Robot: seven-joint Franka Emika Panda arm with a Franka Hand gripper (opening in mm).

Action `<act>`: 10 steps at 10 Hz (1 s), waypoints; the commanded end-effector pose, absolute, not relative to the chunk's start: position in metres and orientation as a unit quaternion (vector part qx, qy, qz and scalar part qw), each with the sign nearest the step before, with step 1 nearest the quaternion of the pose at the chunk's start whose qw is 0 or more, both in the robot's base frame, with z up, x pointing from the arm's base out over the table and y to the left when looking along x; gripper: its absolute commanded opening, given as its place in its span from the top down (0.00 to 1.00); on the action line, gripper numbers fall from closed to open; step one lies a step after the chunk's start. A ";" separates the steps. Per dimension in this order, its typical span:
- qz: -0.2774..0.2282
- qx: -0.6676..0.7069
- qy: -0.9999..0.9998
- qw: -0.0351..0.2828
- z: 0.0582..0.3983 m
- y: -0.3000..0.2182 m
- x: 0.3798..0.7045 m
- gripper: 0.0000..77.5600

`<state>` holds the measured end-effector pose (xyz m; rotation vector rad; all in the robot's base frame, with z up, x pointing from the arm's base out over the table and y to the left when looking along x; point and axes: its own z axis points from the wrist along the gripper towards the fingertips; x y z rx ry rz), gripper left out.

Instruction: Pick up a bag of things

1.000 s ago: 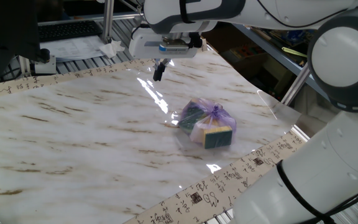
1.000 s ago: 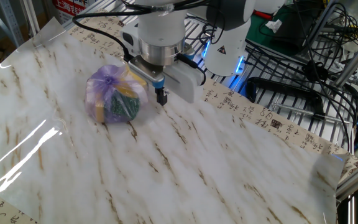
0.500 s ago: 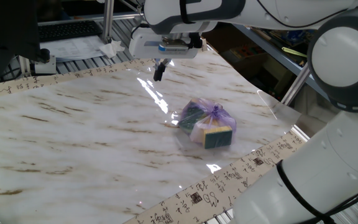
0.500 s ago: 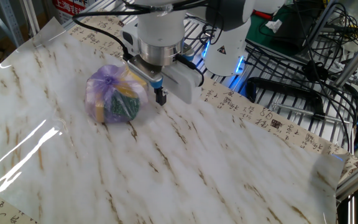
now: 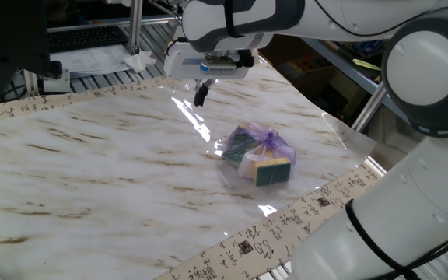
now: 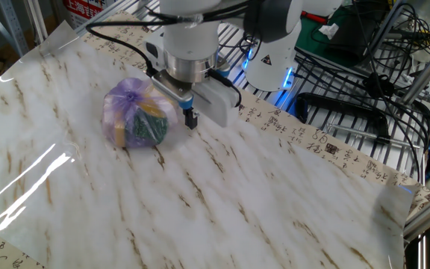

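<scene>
One fixed view shows the gripper [image 5: 201,95] hanging above the table with nothing in it. Fingers [image 5: 199,96] read as one dark stub pointing down; pressed together, as far as either view lets me judge, no gap visible between them. The other fixed view gives the same: a single dark tip [image 6: 190,119] below the wrist flange, just beside the bag.

Bag of things [image 5: 260,154] sits on the marble-patterned table [image 5: 92,171], toward the near right edge in one fixed view. Purple-tinted film, knotted on top, green and yellow sponge blocks showing through, a pale item beside them. In the other fixed view the bag [image 6: 135,113] lies just left of the gripper, not touched by it.

Judgement: gripper is offset to the side of the bag, not over the knot, so this reads as an approach stage, grasp not yet begun. The knot stands up as the obvious place to pinch; soft contents would likely give under a body grasp. Fingers would need to spread before coming down.

Clear plastic sheet [image 5: 341,136] covers the tabletop, glare streaks on it. Wire racks [image 6: 349,112] and cables lie beyond the far table edge.
</scene>
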<state>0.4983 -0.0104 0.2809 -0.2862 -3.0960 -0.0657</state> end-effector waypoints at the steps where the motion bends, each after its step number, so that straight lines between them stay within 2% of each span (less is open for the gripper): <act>1: -0.019 -0.093 -0.995 0.014 0.278 -0.012 0.498 1.00; 4: -0.023 -0.102 -0.994 0.014 0.278 -0.012 0.498 1.00; 6: 0.001 -0.090 -0.996 0.010 0.278 -0.012 0.498 1.00; 10: 0.003 -0.070 -0.998 0.002 0.278 -0.012 0.498 1.00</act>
